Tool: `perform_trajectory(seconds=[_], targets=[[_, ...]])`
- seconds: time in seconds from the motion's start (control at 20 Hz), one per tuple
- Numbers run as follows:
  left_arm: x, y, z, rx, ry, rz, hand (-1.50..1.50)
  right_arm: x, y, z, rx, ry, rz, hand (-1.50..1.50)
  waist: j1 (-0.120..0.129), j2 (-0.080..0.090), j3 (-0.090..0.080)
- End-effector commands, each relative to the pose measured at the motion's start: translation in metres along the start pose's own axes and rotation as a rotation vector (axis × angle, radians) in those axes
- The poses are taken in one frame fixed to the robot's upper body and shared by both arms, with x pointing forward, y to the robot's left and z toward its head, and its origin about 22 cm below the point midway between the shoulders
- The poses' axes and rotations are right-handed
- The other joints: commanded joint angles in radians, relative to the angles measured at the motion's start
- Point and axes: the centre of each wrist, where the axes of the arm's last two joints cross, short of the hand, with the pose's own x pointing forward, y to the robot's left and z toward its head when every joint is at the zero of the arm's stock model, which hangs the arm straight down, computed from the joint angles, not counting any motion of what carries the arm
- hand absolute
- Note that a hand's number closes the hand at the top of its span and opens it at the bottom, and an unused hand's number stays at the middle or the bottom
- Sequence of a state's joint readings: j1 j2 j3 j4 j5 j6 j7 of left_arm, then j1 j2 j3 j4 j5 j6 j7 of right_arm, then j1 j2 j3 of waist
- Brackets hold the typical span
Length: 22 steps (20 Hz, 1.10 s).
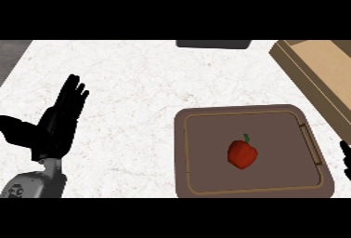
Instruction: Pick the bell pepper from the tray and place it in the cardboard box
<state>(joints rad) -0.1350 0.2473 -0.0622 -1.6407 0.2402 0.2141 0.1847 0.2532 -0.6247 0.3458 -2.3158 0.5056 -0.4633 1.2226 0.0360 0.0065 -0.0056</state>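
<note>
A red bell pepper (243, 154) with a green stem lies near the middle of the brown tray (205, 181). The cardboard box (322, 79) stands at the upper right, partly cut off by the view's edge. My left hand (58, 123) rests open at the left, fingers up, far from the tray. Of my right hand (346, 160) only black fingertips show at the right edge, just beside the tray's right rim.
The tray sits on a white speckled counter (137, 83). A dark object (212, 44) lies at the counter's far edge, top centre. A grey strip (10, 56) borders the counter at the upper left.
</note>
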Motion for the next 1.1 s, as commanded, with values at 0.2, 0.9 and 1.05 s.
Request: perform_trajectory(seconds=[0.2, 0.9, 1.05], targets=[[0.002, 0.006, -0.006, 0.009, 0.016, -0.008, 0.0, 0.022, 0.047, -0.006, -0.043, 0.155, 0.02, -1.5, -0.02, -0.002, 0.002], [-0.016, 0.01, 0.009, 0.037, 0.018, 0.007, 0.0, 0.04, 0.095, -0.01, -0.021, 0.16, 0.025, -1.5, -0.035, -0.007, 0.005], [-0.008, -0.007, 0.006, 0.037, 0.02, 0.008, 0.0, 0.047, 0.096, -0.032, -0.041, 0.187, 0.051, -1.5, -0.033, -0.005, 0.005]])
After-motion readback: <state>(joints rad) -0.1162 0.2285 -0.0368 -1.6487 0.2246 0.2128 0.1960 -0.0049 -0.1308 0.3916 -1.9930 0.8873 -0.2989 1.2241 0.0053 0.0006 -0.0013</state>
